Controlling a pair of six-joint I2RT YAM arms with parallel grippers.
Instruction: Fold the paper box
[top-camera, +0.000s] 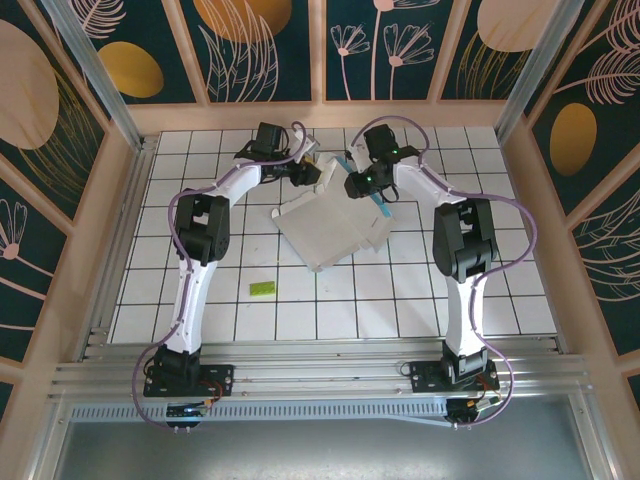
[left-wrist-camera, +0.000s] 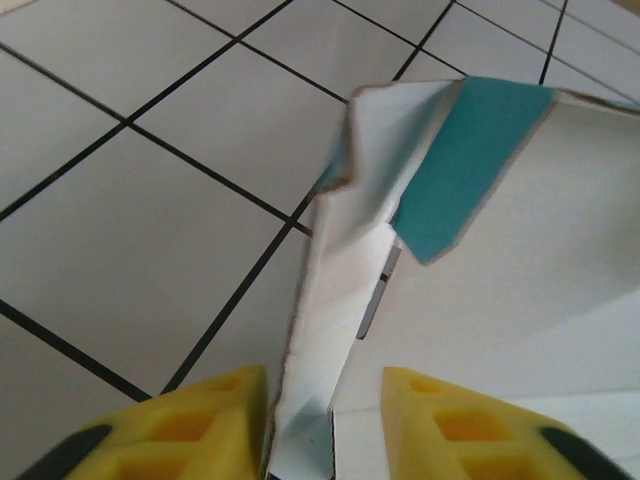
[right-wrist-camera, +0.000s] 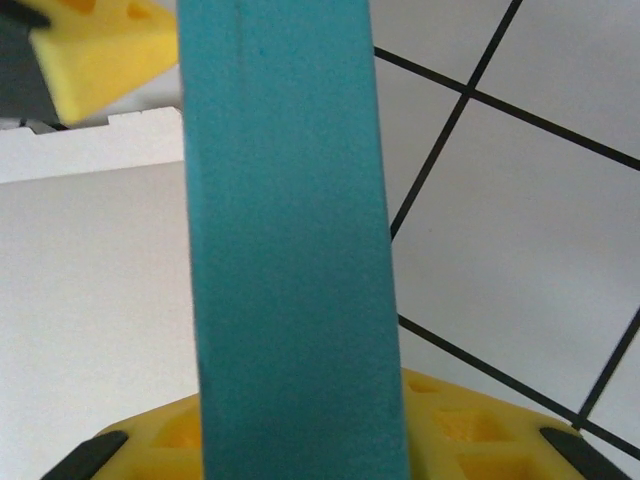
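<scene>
- A white tiled table with black grid lines, and dark floral panels on its far, left and right sides.
- One paper box lies on the far middle of the table, whitish face up. The flaps at its far edge stand up and show blue.
- Two arms reach to it: the left arm and the right arm.
- The left jaws are partly spread. A raised flap stands between them, against one yellow pad and clear of the other.
- The right jaws: a blue flap lies across the yellow fingers and hides the gap, so I can't tell if they pinch.
- One small green piece lies nearer the bases, well apart from the box.
</scene>
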